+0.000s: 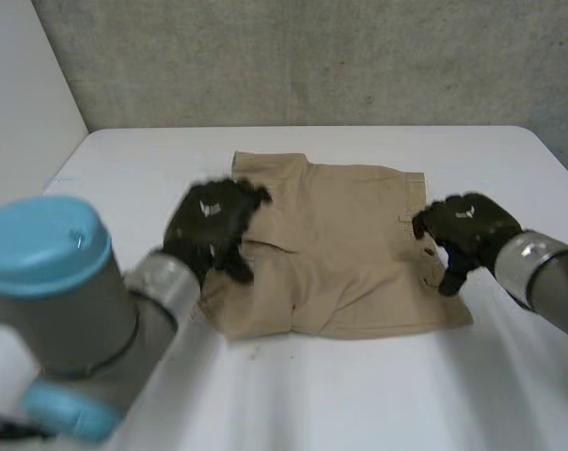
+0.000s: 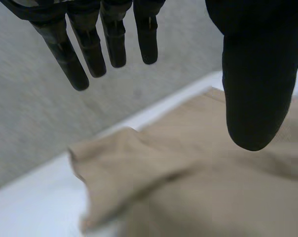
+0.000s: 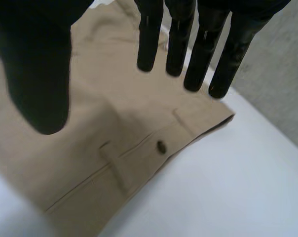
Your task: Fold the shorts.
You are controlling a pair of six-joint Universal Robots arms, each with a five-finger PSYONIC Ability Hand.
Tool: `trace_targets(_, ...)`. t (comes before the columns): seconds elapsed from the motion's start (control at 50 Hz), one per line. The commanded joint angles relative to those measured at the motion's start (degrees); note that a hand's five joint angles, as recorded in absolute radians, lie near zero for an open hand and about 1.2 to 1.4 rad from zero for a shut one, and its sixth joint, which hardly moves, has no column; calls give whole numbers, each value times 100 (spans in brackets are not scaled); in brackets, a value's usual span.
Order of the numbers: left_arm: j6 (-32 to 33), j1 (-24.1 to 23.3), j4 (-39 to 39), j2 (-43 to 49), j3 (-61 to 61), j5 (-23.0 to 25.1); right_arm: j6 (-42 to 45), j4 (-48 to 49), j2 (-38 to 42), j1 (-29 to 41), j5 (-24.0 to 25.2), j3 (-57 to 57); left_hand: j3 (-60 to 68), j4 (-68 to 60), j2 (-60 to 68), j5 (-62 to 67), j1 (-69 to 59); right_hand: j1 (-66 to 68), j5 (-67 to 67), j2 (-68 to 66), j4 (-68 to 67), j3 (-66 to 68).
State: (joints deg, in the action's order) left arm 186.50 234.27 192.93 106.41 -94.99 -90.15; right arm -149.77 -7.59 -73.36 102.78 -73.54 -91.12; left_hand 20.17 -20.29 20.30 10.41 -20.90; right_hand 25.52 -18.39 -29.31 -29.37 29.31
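Tan shorts [image 1: 345,249] lie spread out on the white table [image 1: 359,395], waistband at the right side. My left hand [image 1: 213,225] hovers over the shorts' left edge, fingers [image 2: 92,49] straight and holding nothing; the cloth [image 2: 188,182] lies below them. Over the waistband at the right edge floats my right hand [image 1: 463,230], with straight fingers [image 3: 198,54] and thumb [image 3: 38,74] spread above the cloth [image 3: 90,148] and its button [image 3: 161,146], holding nothing.
The table's bare white top [image 1: 134,169] surrounds the shorts. A grey wall [image 1: 312,56] rises behind the table's far edge. My left arm's grey joint with its light-blue cap [image 1: 44,244] stands large at the near left.
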Motion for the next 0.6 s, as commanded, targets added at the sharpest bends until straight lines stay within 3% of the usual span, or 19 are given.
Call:
trace_targets(0.02,-551,-557,-739,-463,-933,-55,88,82,-257,-565,831,-950,754,-742,741,730,-681,1905,-1618,-1526,-1520,1526)
trace_targets(0.16,-1133,-593,-757,-183,-1171,-573,97,625,-240,-1075,1526,-1565,771,-759,758,747,-698,1655,-1367,-1275,-1270,1275)
trace_targets(0.26,-1151,-522,-556,291,-1092,-1022,88,1294,-143,-1111,1544,-1830,704,-692,691,680,-631,1131,-844,-752,-746,752)
trace_targets(0.6,-1080,-74,148,714,-934,-1066,255,1910,463,-1102,1439,-1786,670,-658,657,646,-597,1350,-1063,-970,-965,970)
